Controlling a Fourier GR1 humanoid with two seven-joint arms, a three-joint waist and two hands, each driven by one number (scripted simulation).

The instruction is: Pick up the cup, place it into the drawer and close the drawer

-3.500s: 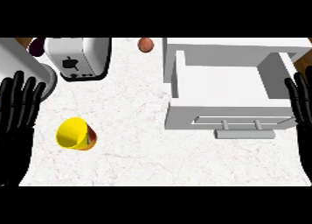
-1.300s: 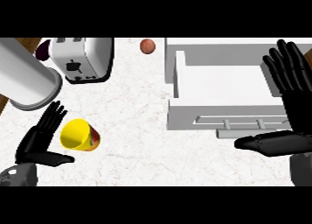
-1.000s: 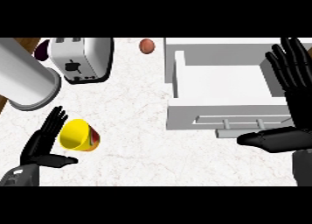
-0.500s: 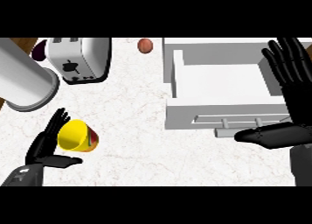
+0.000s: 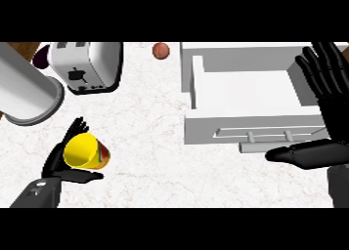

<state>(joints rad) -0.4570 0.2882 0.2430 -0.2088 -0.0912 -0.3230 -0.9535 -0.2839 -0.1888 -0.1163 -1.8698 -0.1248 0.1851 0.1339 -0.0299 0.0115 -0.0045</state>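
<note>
The cup (image 5: 84, 151) stands upright near the counter's (image 5: 159, 166) left edge, well apart from the open drawer (image 5: 242, 122), with bare marble between them. The left hand (image 5: 58, 165) has moved in since a moment ago: its straight fingers (image 5: 76, 128) now run along the cup's left side, thumb under it, not curled. The right hand (image 5: 336, 117) hangs spread open over the drawer's right edge, much as before.

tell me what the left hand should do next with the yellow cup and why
Probably curl the left hand round the yellow cup. Its fingers stand straight along the side of the cup away from the drawer and its thumb lies below, so the cup seems not yet gripped. The drawer is already open, so lifting can follow.
</note>
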